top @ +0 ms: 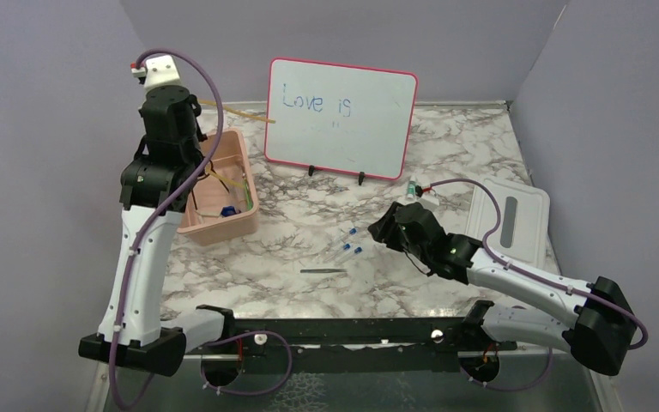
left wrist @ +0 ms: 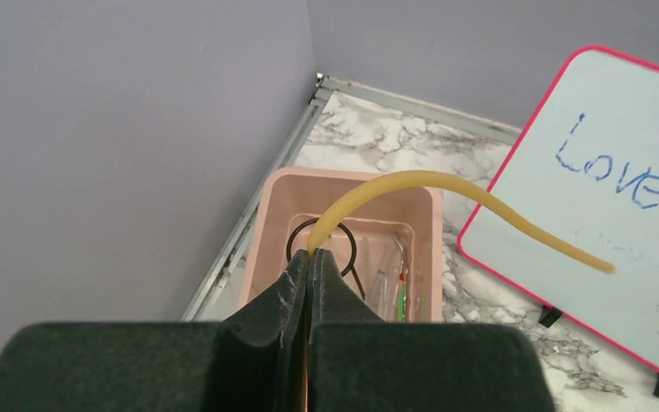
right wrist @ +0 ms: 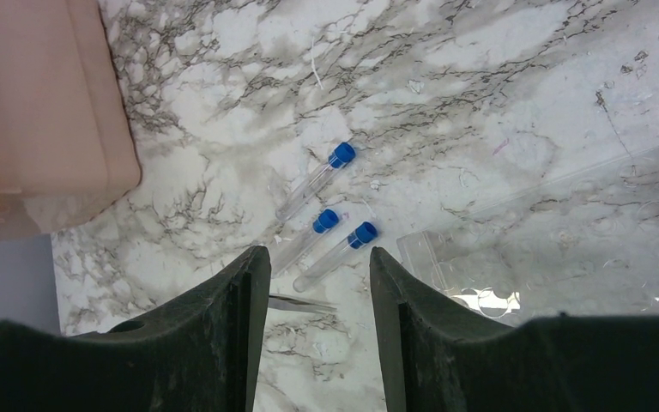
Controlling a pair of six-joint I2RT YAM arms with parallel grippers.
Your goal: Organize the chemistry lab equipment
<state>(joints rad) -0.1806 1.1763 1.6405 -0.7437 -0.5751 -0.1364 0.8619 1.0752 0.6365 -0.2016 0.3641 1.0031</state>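
Tan rubber tube (left wrist: 446,184), pinched in the fully closed left gripper (left wrist: 309,259) over the far-left pink plastic bin (left wrist: 273,219), should go deep before release. The right gripper (right wrist: 318,255) gapes empty.

L arm (top: 137,266), R arm (top: 523,276): white links, black joints, purple cables (top: 210,94); L hand (left wrist: 311,262), R hand (right wrist: 319,257) black, prob. plastic.

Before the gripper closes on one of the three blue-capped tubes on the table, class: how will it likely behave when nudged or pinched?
The blue-capped tubes are round and lie flat on the smooth table, so a nudge would probably roll them. Clear walls suggest they are light, slippery and perhaps crackable under a hard pinch.
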